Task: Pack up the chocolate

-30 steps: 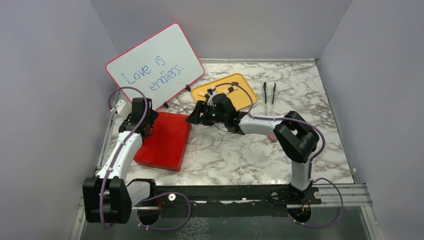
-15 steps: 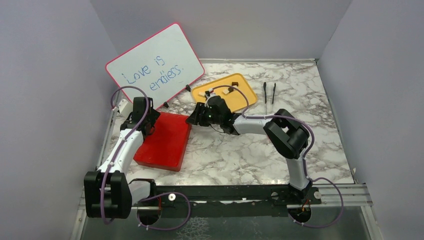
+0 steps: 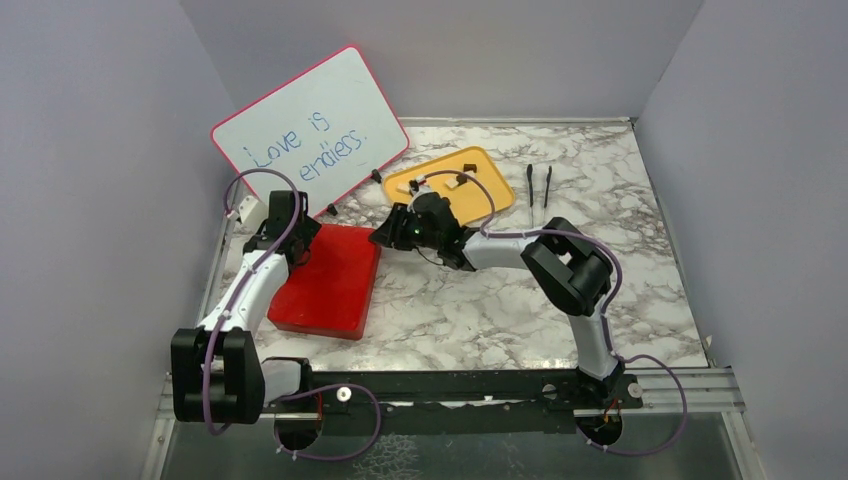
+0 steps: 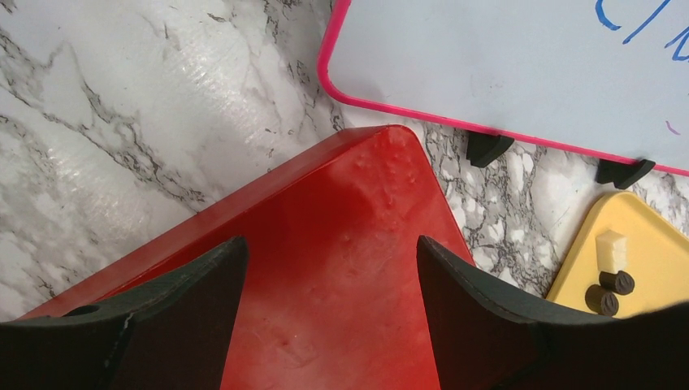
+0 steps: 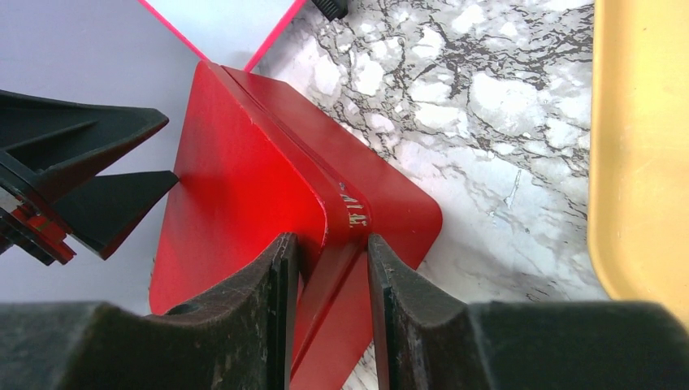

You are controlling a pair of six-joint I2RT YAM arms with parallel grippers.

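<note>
The chocolate [image 3: 466,167] lies as a few small dark and cream pieces [image 4: 611,280] on a yellow tray [image 3: 492,196] beyond the middle of the table. A closed red box [image 3: 330,280] sits left of centre. My right gripper [image 3: 388,238] is at the box's far right corner. In the right wrist view its jaws [image 5: 329,244] pinch the rim of the red lid [image 5: 236,179], one finger on top and one against the side wall. My left gripper [image 3: 300,245] hovers open over the box's far left corner [image 4: 329,252], with only red lid [image 4: 341,203] between its fingers.
A pink-framed whiteboard [image 3: 310,130] leans on the back left wall on small black feet [image 4: 487,148]. Two black sticks [image 3: 538,185] lie right of the tray. The yellow tray's edge [image 5: 642,146] is close to my right wrist.
My right gripper's jaws have narrowed onto the lid's rim, and that arm has edged slightly left. The left gripper has barely moved and stays open.
</note>
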